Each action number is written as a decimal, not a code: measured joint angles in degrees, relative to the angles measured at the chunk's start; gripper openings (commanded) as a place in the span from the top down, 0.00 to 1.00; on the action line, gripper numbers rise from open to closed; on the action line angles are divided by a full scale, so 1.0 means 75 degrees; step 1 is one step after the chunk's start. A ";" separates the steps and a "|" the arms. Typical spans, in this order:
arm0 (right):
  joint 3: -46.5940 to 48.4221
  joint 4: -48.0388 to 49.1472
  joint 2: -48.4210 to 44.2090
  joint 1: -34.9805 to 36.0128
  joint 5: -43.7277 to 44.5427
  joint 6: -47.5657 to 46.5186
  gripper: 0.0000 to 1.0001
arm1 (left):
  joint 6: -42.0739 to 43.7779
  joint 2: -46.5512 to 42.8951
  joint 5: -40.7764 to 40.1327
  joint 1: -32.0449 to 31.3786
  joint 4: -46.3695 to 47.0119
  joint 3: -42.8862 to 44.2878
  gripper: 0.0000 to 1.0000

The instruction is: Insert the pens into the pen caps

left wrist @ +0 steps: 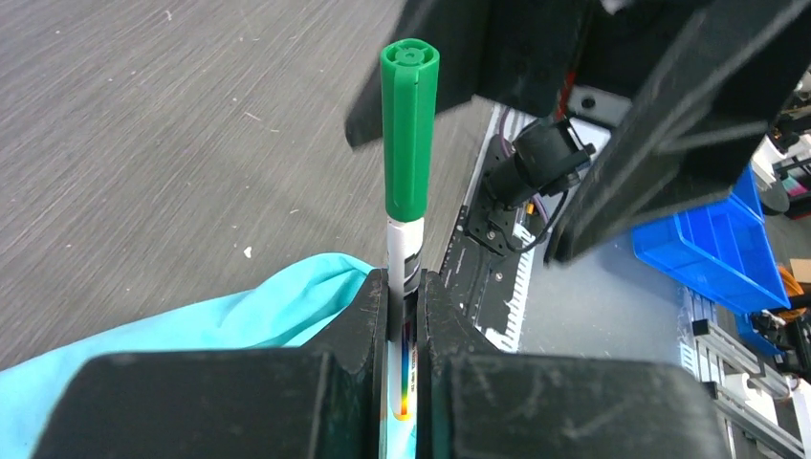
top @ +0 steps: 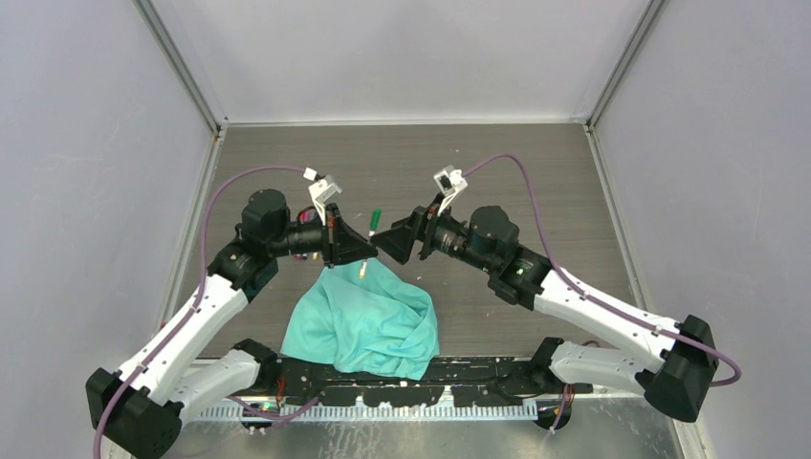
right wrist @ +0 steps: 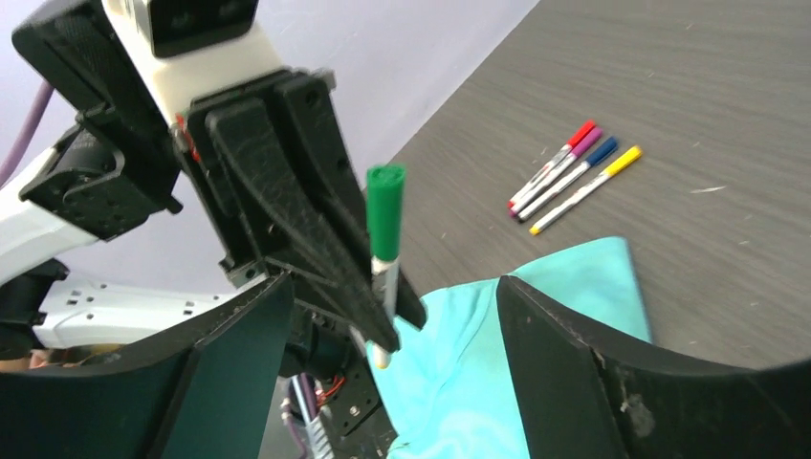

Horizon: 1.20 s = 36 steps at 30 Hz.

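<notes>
Left gripper (left wrist: 404, 292): clamped on the white barrel of one pen (left wrist: 405, 239), held above the far edge of the teal cloth (top: 368, 320). A green cap (left wrist: 410, 124) sits on the pen's free end. Right gripper (right wrist: 387, 287): jaws spread wide, empty, facing that pen over the cloth. Four capped pens (right wrist: 572, 177) lie side by side on the surface (right wrist: 669, 76) just beyond the cloth.

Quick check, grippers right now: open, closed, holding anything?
Left gripper: shut on the green-capped pen.
Right gripper: open, holding nothing.
</notes>
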 measured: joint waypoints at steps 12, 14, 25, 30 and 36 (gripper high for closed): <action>0.1061 -0.0635 0.0020 -0.0615 -0.1110 -0.0597 0.39 | 0.0192 -0.0003 0.0644 -0.0332 0.0087 0.0000 1.00; 0.1145 -0.0641 0.0137 -0.0615 -0.1262 -0.0638 0.46 | 0.0192 0.0000 0.0699 -0.0341 0.0087 0.0000 1.00; 0.1186 -0.0644 0.0472 -0.0615 -0.1845 -0.0697 0.99 | 0.0224 -0.0032 0.0801 -0.0393 0.0079 0.0000 1.00; 0.1172 -0.0513 0.0490 -0.0629 -0.2238 -0.0688 0.99 | 0.0224 -0.0131 0.0816 -0.0393 0.0073 0.0000 1.00; 0.0933 0.0050 0.0609 -0.0694 -0.2923 -0.0667 0.99 | 0.0216 -0.0361 0.0807 -0.0402 -0.0079 -0.0111 1.00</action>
